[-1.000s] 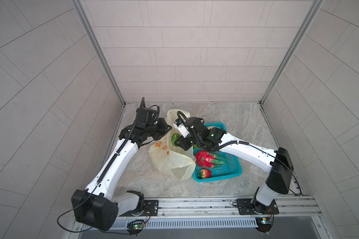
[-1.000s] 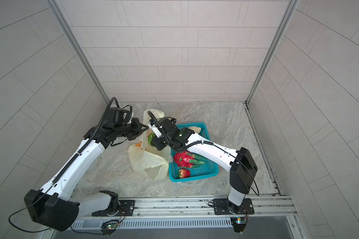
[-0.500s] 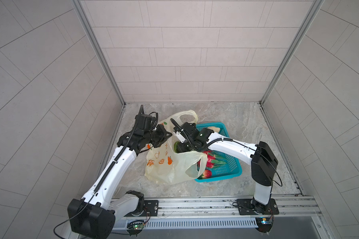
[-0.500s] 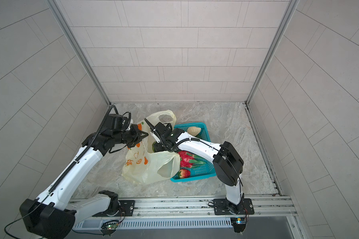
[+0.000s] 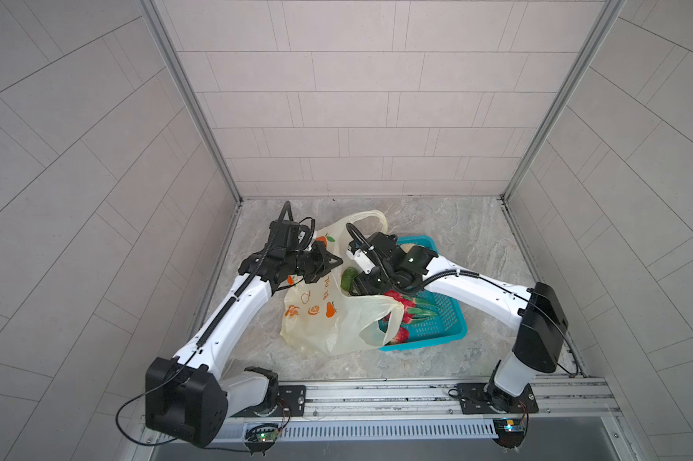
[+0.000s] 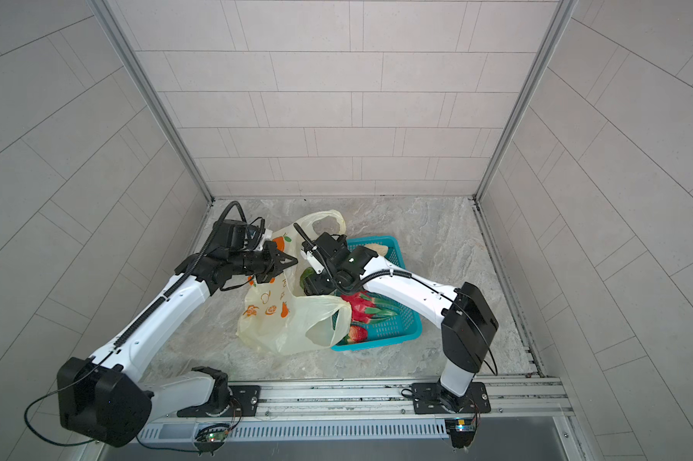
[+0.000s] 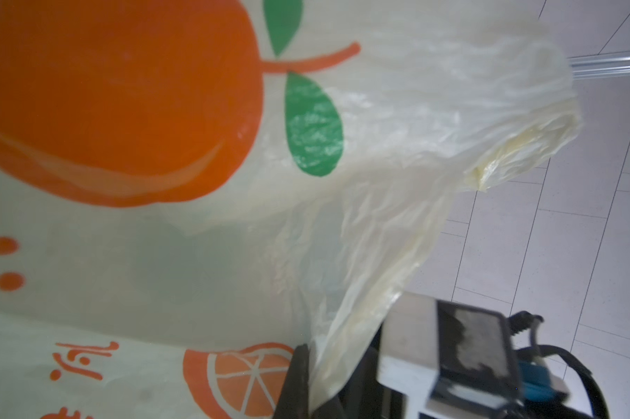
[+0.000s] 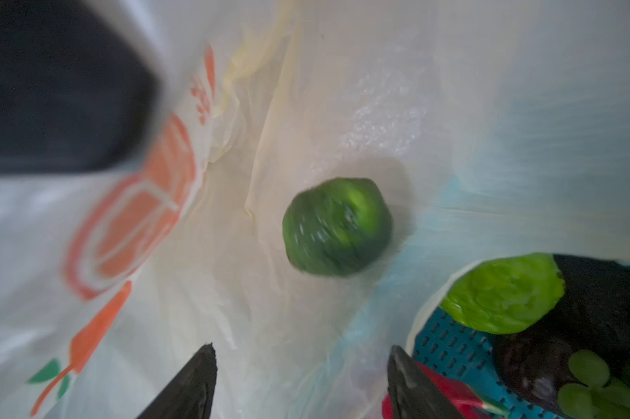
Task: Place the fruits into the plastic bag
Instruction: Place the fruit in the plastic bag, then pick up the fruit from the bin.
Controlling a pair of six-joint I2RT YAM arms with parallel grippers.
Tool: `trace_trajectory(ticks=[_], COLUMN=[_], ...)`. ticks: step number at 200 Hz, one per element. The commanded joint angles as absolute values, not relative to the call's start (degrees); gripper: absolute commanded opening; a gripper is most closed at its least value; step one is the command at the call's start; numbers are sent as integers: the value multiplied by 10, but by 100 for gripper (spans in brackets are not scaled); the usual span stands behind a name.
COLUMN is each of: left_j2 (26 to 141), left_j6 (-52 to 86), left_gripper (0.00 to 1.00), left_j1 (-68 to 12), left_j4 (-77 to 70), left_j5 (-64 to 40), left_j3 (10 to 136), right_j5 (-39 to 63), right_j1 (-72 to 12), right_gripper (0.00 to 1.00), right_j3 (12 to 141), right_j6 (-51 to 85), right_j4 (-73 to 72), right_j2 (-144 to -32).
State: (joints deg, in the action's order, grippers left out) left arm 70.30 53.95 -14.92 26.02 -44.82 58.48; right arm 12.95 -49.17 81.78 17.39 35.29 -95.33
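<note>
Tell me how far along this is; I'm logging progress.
Done: one green fruit is inside the plastic bag. In hand: left gripper pinches the bag open; right gripper is open and empty. Left: dragon fruit, strawberry and a dark purple piece in the basket.

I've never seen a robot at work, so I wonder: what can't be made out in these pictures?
- Green fruit: motion-blurred in the right wrist view; its surface is unclear.
- Basket: bag and right arm cover part in both top views; fruits uncountable.
- Left wrist view: bag fills most of it, hiding what lies behind.
</note>
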Motion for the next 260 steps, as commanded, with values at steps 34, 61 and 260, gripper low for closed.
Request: trace_trajectory(ticks=[34,61,260], left_j2=[710,696,657], left_j6=[509,499,506], left_gripper=[0,0,0], left_j1=[-149,-150,-148], left_j4=[233,225,71], left_j5=[-494,-484,-498], left_j3=[576,564,487], right_j5=[143,113,208], right_j1=[-493,-468,-177], right_gripper=[71,71,78], right_j3=[785,777,662], right_j6=[185,182,500], right_j4=[299,300,135], right_j2=[-924,-880,-949])
